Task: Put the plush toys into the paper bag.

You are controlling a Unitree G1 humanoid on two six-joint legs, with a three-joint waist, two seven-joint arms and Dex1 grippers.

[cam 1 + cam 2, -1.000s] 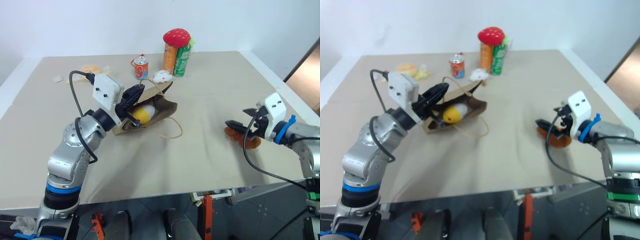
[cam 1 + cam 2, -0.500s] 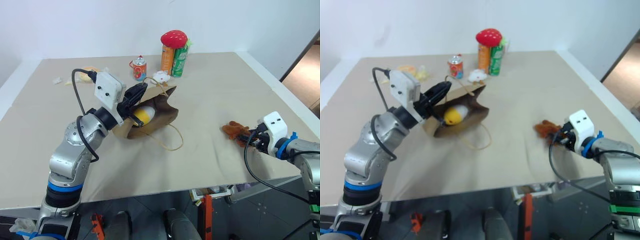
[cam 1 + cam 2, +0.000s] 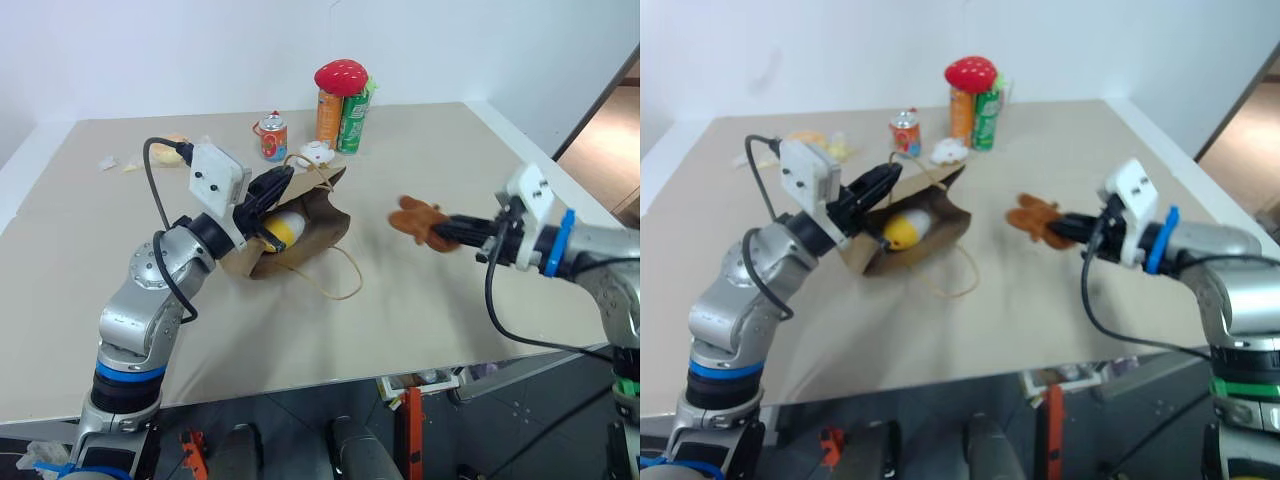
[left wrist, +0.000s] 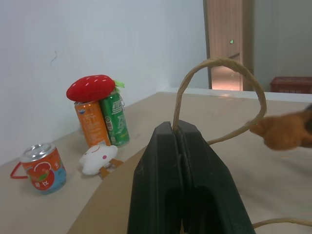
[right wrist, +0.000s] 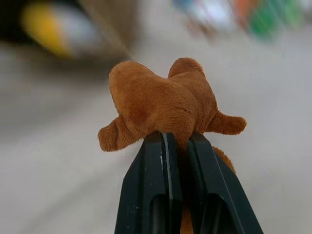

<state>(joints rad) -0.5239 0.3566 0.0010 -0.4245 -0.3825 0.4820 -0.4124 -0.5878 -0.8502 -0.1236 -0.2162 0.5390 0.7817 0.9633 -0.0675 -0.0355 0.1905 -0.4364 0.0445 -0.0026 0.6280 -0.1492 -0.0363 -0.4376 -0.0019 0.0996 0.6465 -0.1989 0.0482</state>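
Sideways, paper bag (image 3: 300, 225) mouth faces the brown plush (image 3: 415, 218).

I am working in what is looking like a lab or test room rather than a home. A plain beige table (image 3: 420, 300) is spreading beneath my grippers, with bare white walls (image 3: 180, 50) rising beyond them. Ahead of my left gripper (image 4: 178, 134), staged props are sitting together: an orange can (image 4: 91, 123), a green can (image 4: 115, 118), a red plush cap (image 4: 90, 87) resting on both. A wooden door (image 4: 227, 44) is standing far behind.
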